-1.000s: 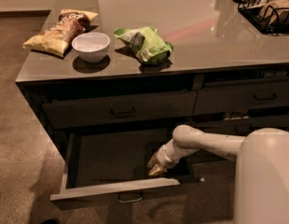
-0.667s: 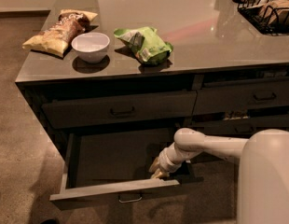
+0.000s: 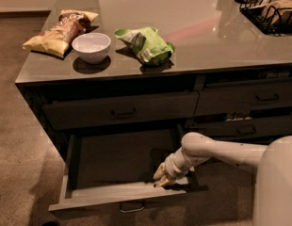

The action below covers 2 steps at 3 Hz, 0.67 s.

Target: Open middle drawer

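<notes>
The middle drawer [image 3: 118, 160] now stands slightly farther out from the counter [image 3: 207, 36] than a second ago. The gripper [image 3: 162, 178], inside the drawer's front edge, has moved away from the counter with it, and the arm [image 3: 221, 149] sits about as high as before.

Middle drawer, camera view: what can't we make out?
1. Camera view: the front right inside corner of the middle drawer, hidden by the claw, which sits inside by the front panel.
2. Camera view: the wire basket, cut off by the top right edge.
3. Camera view: the lower part of the right-hand cabinet, hidden behind the robot arm.
</notes>
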Each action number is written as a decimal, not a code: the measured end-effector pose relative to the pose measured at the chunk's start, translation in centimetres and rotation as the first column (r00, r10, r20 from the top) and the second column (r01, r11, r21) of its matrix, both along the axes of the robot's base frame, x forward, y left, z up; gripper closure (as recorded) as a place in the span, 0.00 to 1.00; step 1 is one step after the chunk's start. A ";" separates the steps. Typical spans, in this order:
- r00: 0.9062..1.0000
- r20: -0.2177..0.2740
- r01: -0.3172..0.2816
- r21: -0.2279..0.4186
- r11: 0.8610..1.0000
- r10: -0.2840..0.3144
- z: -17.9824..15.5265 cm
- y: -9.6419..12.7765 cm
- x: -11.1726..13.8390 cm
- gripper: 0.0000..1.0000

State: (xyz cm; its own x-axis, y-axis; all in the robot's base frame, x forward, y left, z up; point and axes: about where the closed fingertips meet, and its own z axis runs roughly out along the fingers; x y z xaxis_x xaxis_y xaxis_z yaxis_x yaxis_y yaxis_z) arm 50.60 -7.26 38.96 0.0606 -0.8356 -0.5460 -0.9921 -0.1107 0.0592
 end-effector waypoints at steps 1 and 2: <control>0.999 0.036 -0.001 0.041 0.999 0.000 2.2 -0.4 0.3 0.49; 0.996 0.088 0.001 0.094 0.996 -0.010 4.5 -0.8 1.5 0.49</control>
State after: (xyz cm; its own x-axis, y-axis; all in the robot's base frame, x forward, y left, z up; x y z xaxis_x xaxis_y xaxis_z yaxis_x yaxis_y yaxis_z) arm 52.08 -8.06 43.46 0.1077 -0.7814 -0.6147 -0.9936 -0.1063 -0.0391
